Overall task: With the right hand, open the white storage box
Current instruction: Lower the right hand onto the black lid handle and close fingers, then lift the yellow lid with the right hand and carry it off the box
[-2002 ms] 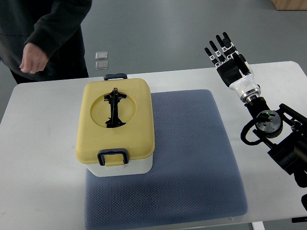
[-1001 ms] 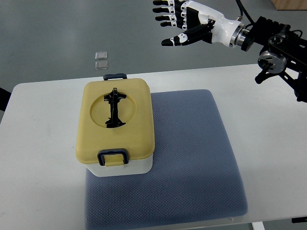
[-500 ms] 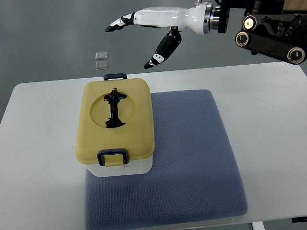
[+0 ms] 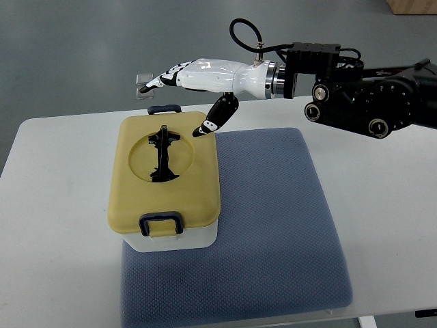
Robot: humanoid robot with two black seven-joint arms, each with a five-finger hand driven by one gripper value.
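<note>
A white table (image 4: 61, 273) is covered at its centre by a blue-grey mat (image 4: 273, 225). On the mat's 9 o'clock edge the white storage box (image 4: 164, 181) is stood, closed by a yellow lid (image 4: 133, 198) with a black folded handle (image 4: 162, 154) and dark latches at 12 and 6 o'clock. At the box's 1 o'clock corner the right hand (image 4: 201, 82) is held, fingers spread and empty, thumb tip just above the lid. Two small clear squares (image 4: 143, 85) are seen on the floor at 12 o'clock.

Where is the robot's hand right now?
The right hand reaches in from the right, open, above the far edge of the yellow lid, near the far latch.
</note>
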